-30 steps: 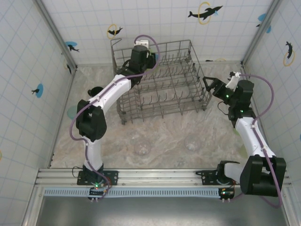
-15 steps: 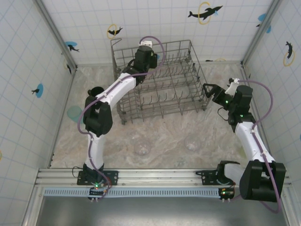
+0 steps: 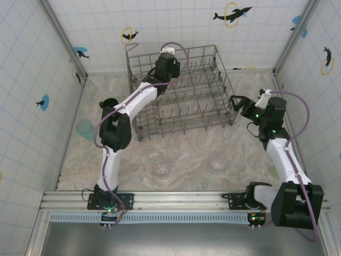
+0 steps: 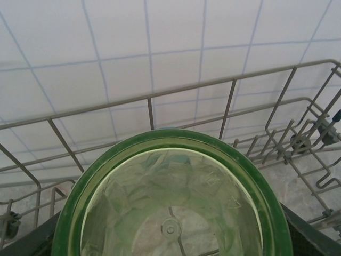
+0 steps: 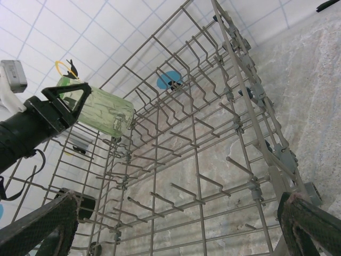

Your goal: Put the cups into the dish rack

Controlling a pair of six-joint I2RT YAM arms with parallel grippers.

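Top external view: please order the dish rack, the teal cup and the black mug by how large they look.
1. dish rack, by far the largest.
2-3. teal cup and black mug: they look nearly alike, so I would not rank them.

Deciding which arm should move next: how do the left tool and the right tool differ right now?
Load: the left tool is closed on a translucent green tumbler, while the right tool is wide open and empty.
Place: the left tool is over the far part of the dish rack, while the right tool is outside the rack's right end, pointed at it.
Shared: both hang close to the rack.
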